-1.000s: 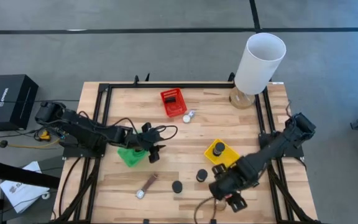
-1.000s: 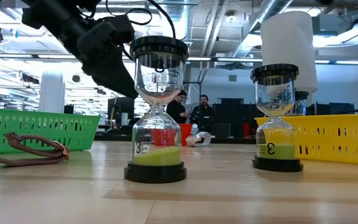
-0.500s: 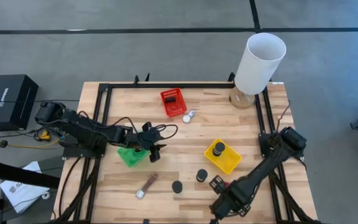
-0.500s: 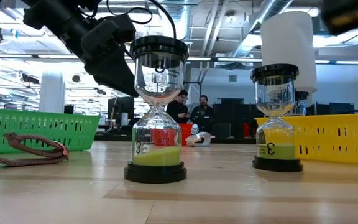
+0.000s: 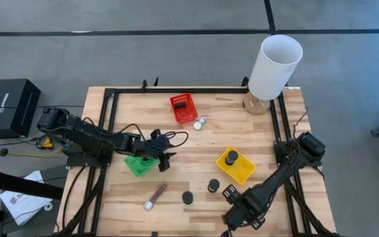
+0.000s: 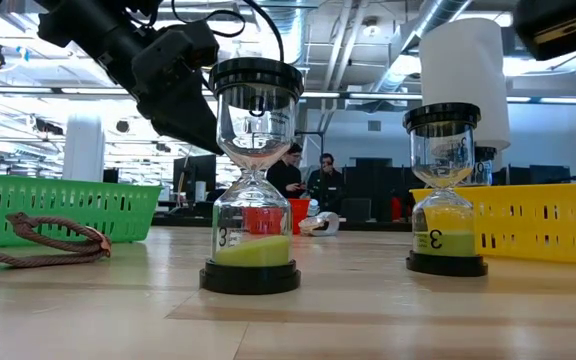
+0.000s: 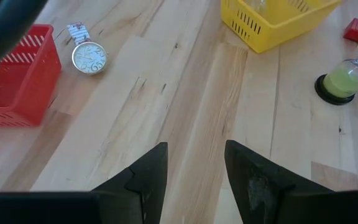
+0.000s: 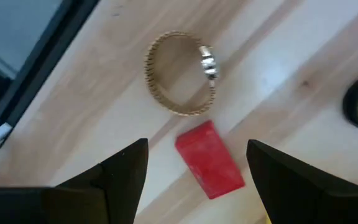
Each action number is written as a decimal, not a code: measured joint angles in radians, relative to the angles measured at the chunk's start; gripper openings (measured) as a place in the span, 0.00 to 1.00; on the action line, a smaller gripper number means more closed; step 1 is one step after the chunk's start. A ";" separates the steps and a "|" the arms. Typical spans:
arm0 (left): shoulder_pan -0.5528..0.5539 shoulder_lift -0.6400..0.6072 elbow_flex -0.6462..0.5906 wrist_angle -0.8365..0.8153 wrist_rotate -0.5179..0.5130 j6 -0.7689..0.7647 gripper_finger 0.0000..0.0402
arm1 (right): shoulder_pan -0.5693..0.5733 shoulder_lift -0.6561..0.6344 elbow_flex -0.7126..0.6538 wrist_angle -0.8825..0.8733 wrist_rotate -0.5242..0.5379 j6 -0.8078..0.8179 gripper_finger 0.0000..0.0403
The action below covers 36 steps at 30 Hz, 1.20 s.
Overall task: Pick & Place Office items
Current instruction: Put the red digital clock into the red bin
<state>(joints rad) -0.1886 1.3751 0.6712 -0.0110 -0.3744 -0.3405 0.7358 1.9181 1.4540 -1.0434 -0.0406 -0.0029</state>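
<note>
A: Right tool (image 8: 194, 180) is low at the front edge of the worktop (image 5: 196, 145), lower right of the high view, fingers spread wide with nothing between them. Just ahead of it in its wrist view lie a red block (image 8: 209, 159) and a gold bracelet ring (image 8: 180, 73), close together but apart.

B: And the left tool (image 7: 194, 180)?

A: Centre-left of the high view, beside the green basket (image 5: 139, 164). Its fingers stand partly apart over bare wood, holding nothing.

B: The other office items?

A: A small watch (image 7: 89, 56) lies just beside the red basket (image 5: 183, 107), upper middle of the high view. Two hourglasses with green sand stand upright (the low view has them up close): one at frame centre (image 6: 254, 185), one further right (image 6: 446, 190) in front of the yellow basket (image 6: 548, 222). From above they read as black discs, lower middle of the high view, and a third dark-topped one (image 5: 231, 157) sits inside the yellow basket. A brown strap (image 6: 43, 240) lies at the left of the low view, in front of the green basket
</note>
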 joint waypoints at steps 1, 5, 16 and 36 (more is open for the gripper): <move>0.000 0.000 0.000 0.001 0.000 0.000 0.39 | -0.001 0.000 0.000 0.000 0.001 0.014 0.66; 0.000 0.000 0.000 0.006 0.000 0.020 0.39 | -0.003 0.000 -0.018 0.020 0.003 0.034 0.66; 0.000 0.000 0.000 0.015 0.001 0.026 0.39 | 0.003 -0.002 -0.120 0.070 0.068 -0.005 0.66; 0.000 0.000 0.000 0.045 0.003 0.023 0.39 | 0.023 -0.149 -0.419 0.322 0.081 -0.166 0.66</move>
<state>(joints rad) -0.1883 1.3754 0.6712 0.0335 -0.3715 -0.3172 0.7588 1.7691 1.0348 -0.7218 0.0405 -0.1686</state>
